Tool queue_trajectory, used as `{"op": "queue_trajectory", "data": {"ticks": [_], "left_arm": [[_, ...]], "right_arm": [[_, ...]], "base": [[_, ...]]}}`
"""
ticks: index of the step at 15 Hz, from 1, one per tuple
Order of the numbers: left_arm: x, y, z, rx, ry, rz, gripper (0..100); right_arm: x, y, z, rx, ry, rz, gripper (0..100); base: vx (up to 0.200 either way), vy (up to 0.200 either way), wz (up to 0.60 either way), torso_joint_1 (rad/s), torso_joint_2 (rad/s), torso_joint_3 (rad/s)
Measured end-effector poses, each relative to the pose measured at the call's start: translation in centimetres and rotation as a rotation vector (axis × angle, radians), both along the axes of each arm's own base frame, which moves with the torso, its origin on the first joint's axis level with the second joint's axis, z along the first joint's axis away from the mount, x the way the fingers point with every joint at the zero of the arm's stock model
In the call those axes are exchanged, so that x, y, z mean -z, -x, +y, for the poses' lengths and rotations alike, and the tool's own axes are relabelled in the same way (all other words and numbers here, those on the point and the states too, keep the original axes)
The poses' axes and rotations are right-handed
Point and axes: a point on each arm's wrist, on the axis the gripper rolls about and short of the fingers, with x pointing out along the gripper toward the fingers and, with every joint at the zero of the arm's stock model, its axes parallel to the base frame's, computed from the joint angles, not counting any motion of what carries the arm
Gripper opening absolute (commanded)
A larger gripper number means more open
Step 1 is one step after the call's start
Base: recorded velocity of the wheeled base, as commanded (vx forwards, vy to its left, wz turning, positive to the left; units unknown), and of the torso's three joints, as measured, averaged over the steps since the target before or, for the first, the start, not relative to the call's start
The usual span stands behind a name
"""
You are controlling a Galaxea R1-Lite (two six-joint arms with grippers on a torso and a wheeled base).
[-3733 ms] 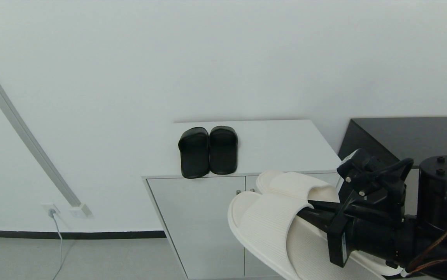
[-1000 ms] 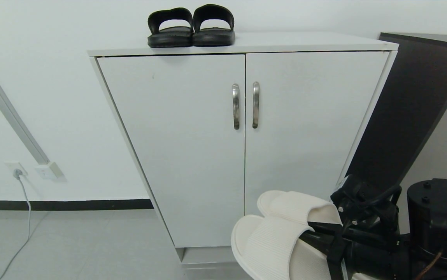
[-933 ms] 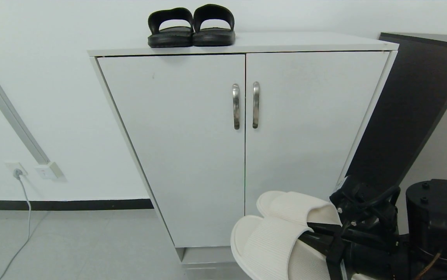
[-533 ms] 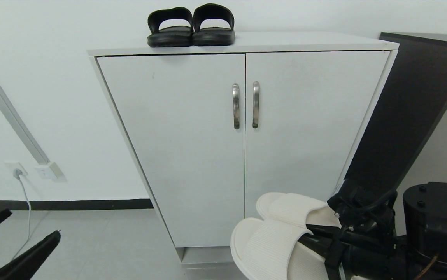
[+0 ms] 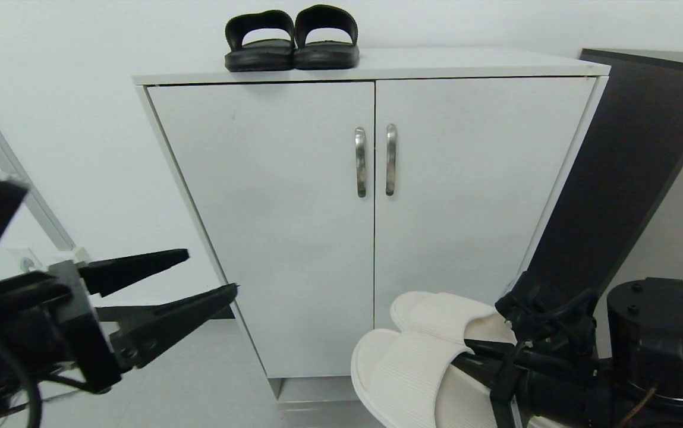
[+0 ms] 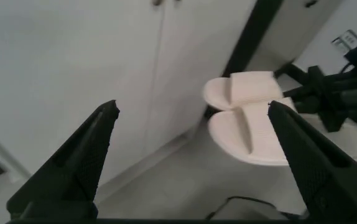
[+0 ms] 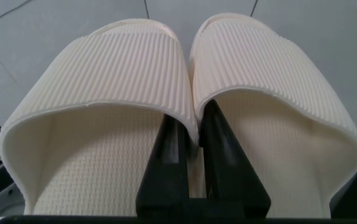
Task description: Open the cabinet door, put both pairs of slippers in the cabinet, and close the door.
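Left gripper (image 5: 213, 270): yours has risen beside the cabinet (image 5: 270, 226), jaws apart.
Right gripper (image 7: 194, 143): still clamped on white slippers (image 5: 412, 362).

Left gripper (image 5: 213, 270), left of cabinet (image 5: 293, 226): matte black, two long tapering wedge fingers, boxy black mount, black cable loop behind. Right arm (image 5: 561, 386), low right of cabinet: black, cylindrical joint cap with dark bolts, looped black cable, thin brown wire.

We face the cabinet (image 5: 293, 238), its two door handles (image 5: 361, 161) side by side at the middle, one pair of slippers (image 5: 292, 40) on its top left of centre, the second pair (image 5: 418, 356) low before the right door, held by the right gripper (image 7: 192, 143), the left gripper (image 5: 210, 271) low at our left, nearer us than the cabinet.
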Motion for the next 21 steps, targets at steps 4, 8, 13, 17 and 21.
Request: {"op": "queue_trajectory", "data": {"ticks": [4, 8, 13, 17, 21], "left_arm": [[-2.3, -2.1, -4.9, 0.171, 0.065, 0.005, 100], [-4.5, -4.9, -8.1, 0.28, 0.103, -0.01, 100], [-6.4, -8.1, -12.2, 0.349, 0.184, 0.049, 100], [-6.4, -10.7, -14.8, 0.392, 0.186, 0.056, 100], [-5.7, -13.0, -16.1, 0.364, 0.18, 0.062, 100]], "right_arm": [[0.3, -0.2, 0.2, 0.005, -0.003, 0.027, 0], [0.8, -0.4, 0.4, 0.005, 0.011, 0.038, 0], [1.0, -0.4, 0.6, 0.002, 0.02, 0.042, 0], [1.0, -0.4, 0.5, 0.002, 0.02, 0.043, 0], [1.0, -0.4, 0.5, 0.001, 0.021, 0.043, 0]], "base": [[0.0, 0.0, 0.0, 0.0, 0.0, 0.0], [0.0, 0.0, 0.0, 0.0, 0.0, 0.0], [0.0, 0.0, 0.0, 0.0, 0.0, 0.0], [0.0, 0.0, 0.0, 0.0, 0.0, 0.0], [0.0, 0.0, 0.0, 0.0, 0.0, 0.0]]}}
